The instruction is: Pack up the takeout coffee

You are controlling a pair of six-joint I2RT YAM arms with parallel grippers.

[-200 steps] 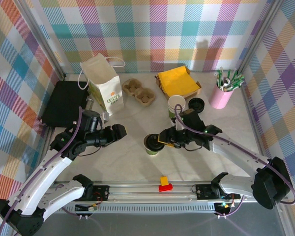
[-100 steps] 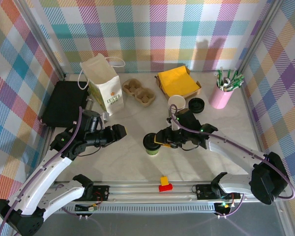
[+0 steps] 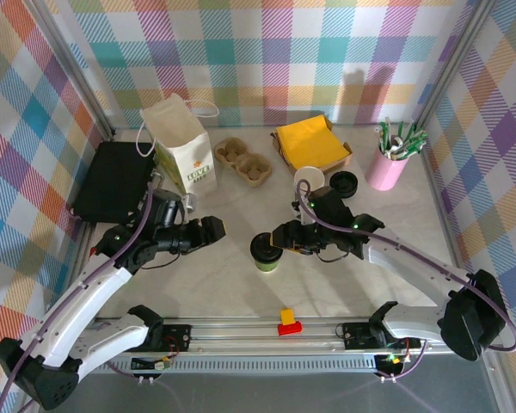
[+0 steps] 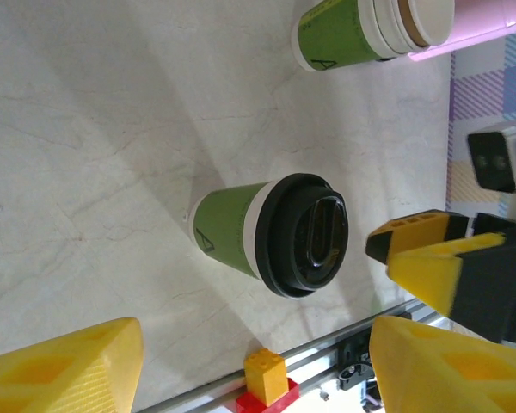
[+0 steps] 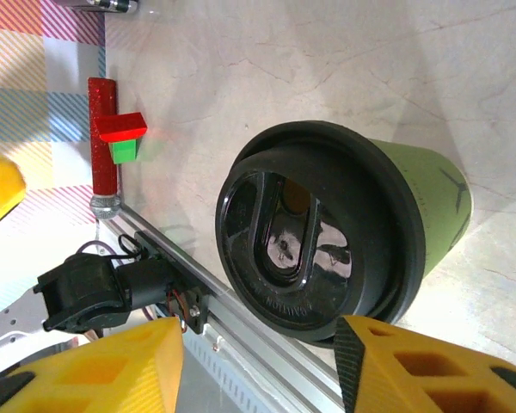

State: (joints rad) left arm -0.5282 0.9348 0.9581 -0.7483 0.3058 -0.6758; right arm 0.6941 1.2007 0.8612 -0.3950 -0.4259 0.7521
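takeout coffee: stood upright on the desk, about midway between the left and right edges and closer to the near edge than the far one. It had a black lid on, with a cream band under it and a green lower part.
right pincer: sat just beside the coffee on its right. Its fingers were spread, with the lid close ahead of the tips. The left wrist view showed a gap between finger and lid, so it pinched nothing.
left pincer: sat left of the coffee, apart from it and pointed toward it. Its fingers were spread wide around bare desk.
open cup: a lidless cup in the same green and cream, which stood toward the far edge behind the right pincer. A loose black lid lay just to its right.
white paper bag: stood upright near the far-left corner and showed green print.
cup carrier: brown, and lay between the bag and the yellow napkins near the far edge.
pink tumbler: stood near the far-right corner and held green-and-white sticks.
black box: lay along the left edge.
toy brick: sat on the rail at the near edge.
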